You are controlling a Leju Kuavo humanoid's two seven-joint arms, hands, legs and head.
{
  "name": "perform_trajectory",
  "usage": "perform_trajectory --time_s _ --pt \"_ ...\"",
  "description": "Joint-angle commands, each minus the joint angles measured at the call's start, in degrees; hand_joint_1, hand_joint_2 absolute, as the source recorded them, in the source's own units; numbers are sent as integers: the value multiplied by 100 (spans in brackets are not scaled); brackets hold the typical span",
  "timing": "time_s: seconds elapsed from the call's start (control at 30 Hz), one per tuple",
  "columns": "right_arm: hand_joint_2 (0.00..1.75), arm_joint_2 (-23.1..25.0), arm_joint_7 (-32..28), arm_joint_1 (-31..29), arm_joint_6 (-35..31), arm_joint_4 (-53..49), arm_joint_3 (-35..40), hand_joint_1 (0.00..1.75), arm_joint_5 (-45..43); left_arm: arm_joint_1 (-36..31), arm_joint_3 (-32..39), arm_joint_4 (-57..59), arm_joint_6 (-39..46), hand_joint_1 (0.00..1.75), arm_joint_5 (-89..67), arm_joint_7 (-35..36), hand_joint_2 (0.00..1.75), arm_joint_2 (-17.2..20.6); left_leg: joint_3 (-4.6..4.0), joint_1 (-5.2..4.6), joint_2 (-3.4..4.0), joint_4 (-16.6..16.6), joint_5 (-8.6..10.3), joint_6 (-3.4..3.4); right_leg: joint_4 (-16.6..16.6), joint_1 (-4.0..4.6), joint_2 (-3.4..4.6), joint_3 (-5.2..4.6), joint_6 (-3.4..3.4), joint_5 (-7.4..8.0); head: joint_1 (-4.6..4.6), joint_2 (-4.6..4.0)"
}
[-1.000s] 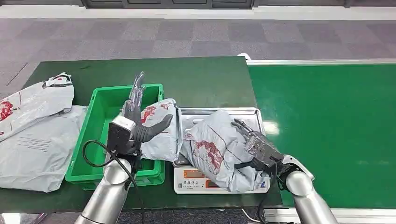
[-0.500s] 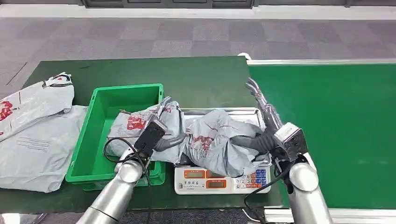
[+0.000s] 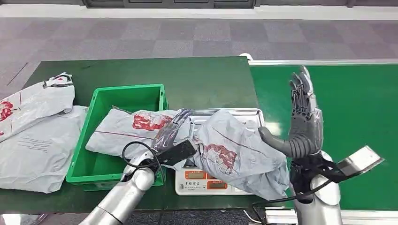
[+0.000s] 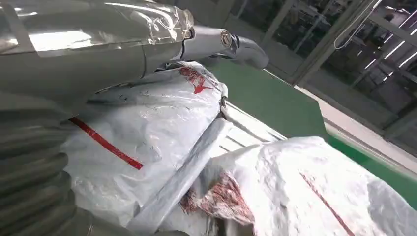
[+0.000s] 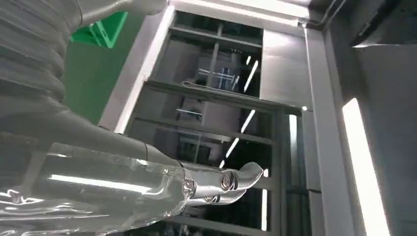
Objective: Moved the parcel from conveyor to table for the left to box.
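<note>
A crumpled grey parcel with red print lies on the scale's tray; the left wrist view shows it as the parcel. A second grey parcel with a red stripe drapes from the tray over the rim of the green bin. My left hand lies stretched over this second parcel, fingers extended, pinching nothing. My right hand is raised upright beside the first parcel, fingers spread and holding nothing, seen close as the hand.
The scale stands at the dark green table's front edge, beside the bright green conveyor on the right. Two more grey parcels lie left of the bin. A cable loops by my left wrist.
My right hand let go of the parcel on the scale and rose upright with fingers spread. My left hand dropped flat onto the other parcel, which now spreads further into the bin.
</note>
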Motion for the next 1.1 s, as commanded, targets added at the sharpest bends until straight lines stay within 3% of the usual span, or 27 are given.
perform_trajectory --time_s 0.03,0.17,0.3,0.47,0.57,0.87,0.9,0.93,0.97,1.1 --pt "175 260 22 -51 144 -33 -450 0 -3 -4 -406 -7 -103 0 -429 110 175 141 4 4 -5 -4 0 -5 -7 3 -3 7 -1 1 0 0" --pt "175 147 506 -78 79 197 -417 0 378 178 -631 -366 -250 0 -804 54 175 147 8 4 -6 -6 -2 -5 -9 3 -3 12 -1 -1 0 0" --pt "175 42 641 -64 140 535 -341 0 587 319 -1057 -882 -462 0 -728 -590 175 252 14 8 -6 -10 -3 -6 -18 7 -4 21 -1 0 0 0" --pt "175 121 658 272 51 545 -316 0 902 412 -940 -1052 -339 0 -194 -746 175 9 9 8 -13 -5 -5 0 -13 7 -13 20 1 -4 0 0" --pt "175 62 702 127 183 711 -342 0 818 465 -985 -1340 -41 0 169 -1081 175 -184 9 10 -14 -7 -5 -1 -18 10 -13 21 2 -3 0 0" --pt "175 72 776 189 212 650 -340 0 714 349 -1508 -1400 -158 0 -308 -686 175 -126 9 6 -1 -9 -10 1 -15 5 -1 16 4 -3 0 0" --pt "175 118 775 229 221 601 -343 0 707 239 -1619 -1081 -87 9 -611 -337 175 -206 6 3 -8 -5 -9 3 -9 2 -8 13 5 -6 0 0" --pt "175 176 774 250 243 563 -346 0 704 144 -1665 -783 -83 98 -695 -261 175 -295 11 7 -19 -12 -6 1 -19 6 -18 22 4 -6 0 0" --pt "175 264 805 292 222 491 -348 0 766 109 -1592 -490 17 175 -682 -272 175 -434 10 6 -21 -8 -7 3 -14 5 -20 21 4 -7 0 0" --pt "175 412 853 413 171 271 -427 0 861 -55 -1627 54 179 175 -983 -55 175 -595 9 2 -15 -7 -8 4 -11 1 -16 18 5 -8 0 0"
